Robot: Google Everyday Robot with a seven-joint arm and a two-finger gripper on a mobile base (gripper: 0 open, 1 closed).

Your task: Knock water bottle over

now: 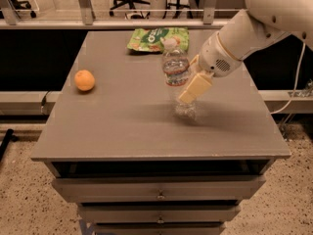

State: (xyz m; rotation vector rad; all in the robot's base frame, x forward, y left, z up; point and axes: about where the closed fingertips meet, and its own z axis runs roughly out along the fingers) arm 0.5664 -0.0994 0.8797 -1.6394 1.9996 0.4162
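One water bottle (pixel 176 75) stands tilted on the table (pixel 122 131), a little right of the middle and closer to the right edge than to the left. Its base is down on the top, and its white cap leans away toward the far edge and slightly left. The red-and-white band shows around its middle. The claw (pixel 192 89) presses against the bottle's right side at about mid-height, reaching in over the right edge on the one white arm (pixel 254 28); whether it is clenched on the bottle or released, I cannot tell. Beyond the bottle, one green snack bag (pixel 151 38) lies flat near the far edge (the cap overlaps it from this angle). One orange (pixel 84 80) sits well apart near the left edge. Drawer fronts (pixel 160 189) run below the near edge.
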